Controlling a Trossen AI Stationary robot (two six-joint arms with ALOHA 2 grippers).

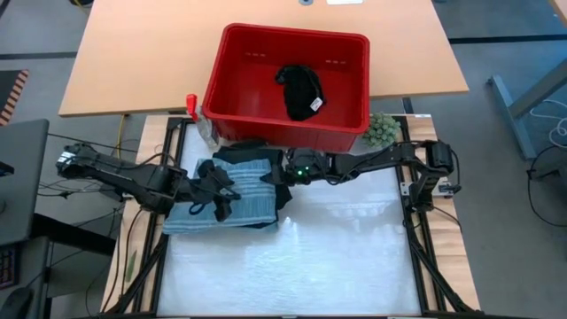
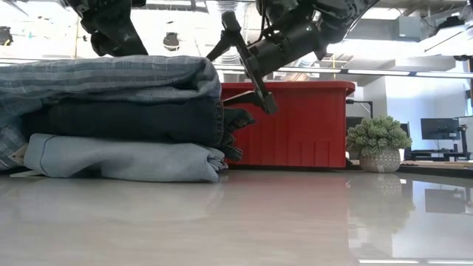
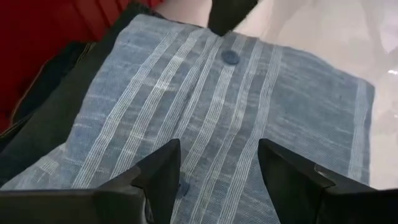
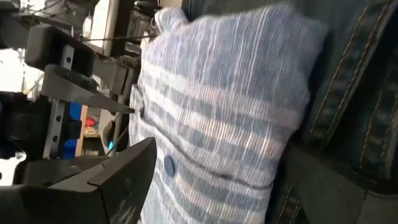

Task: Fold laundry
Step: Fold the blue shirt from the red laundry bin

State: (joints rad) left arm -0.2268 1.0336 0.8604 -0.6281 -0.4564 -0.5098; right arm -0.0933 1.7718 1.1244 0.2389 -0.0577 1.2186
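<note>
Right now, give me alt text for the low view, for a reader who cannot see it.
A stack of three folded garments sits on the table: a grey-blue striped shirt on top, a dark navy garment in the middle, a light blue one at the bottom. An open gripper hangs beside the stack, before a red basket.

A folded stack lies left of centre in the high view: a grey-blue striped shirt [image 1: 244,197] on top, a dark navy garment [image 2: 126,122] between, a light blue one [image 2: 126,159] beneath. A black garment [image 1: 301,89] with a white tag lies crumpled at upper centre.
</note>
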